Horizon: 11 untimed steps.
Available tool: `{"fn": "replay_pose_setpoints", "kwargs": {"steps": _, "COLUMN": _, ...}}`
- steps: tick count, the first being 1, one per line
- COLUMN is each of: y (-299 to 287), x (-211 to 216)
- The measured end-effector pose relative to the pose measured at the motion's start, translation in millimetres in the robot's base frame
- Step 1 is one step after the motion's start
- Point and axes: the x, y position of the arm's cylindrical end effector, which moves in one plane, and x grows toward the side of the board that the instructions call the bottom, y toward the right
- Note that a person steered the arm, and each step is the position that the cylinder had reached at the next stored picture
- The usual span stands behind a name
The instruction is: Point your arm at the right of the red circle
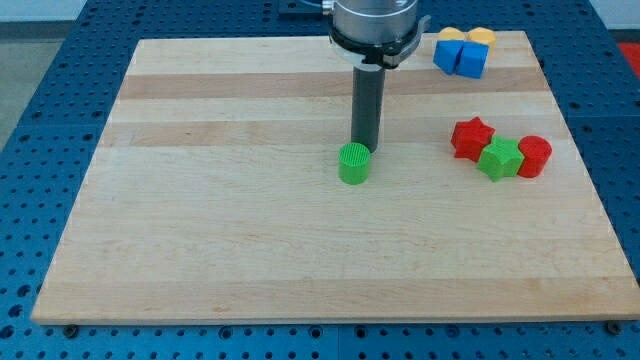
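The red circle [534, 156] is a short red cylinder at the view's right, touching a green star-like block [500, 158], which touches a red star block [471, 137] on its left. My tip [362, 148] is near the middle of the board, right behind a green cylinder [353, 163] and touching or almost touching it. The tip is far to the left of the red circle.
Two blue blocks [459, 56] and a yellow block [481, 38] sit at the top right of the wooden board [200, 200]. An orange-yellow block [451, 35] peeks behind them. Blue perforated table surrounds the board.
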Motion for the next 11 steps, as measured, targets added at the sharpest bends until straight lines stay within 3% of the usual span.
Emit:
{"fn": "replay_pose_setpoints", "kwargs": {"steps": 2, "y": 0, "x": 47}}
{"fn": "replay_pose_setpoints", "kwargs": {"steps": 3, "y": 31, "x": 50}}
{"fn": "replay_pose_setpoints", "kwargs": {"steps": 5, "y": 151, "x": 95}}
{"fn": "replay_pose_setpoints", "kwargs": {"steps": 7, "y": 253, "x": 80}}
{"fn": "replay_pose_setpoints", "kwargs": {"steps": 11, "y": 239, "x": 45}}
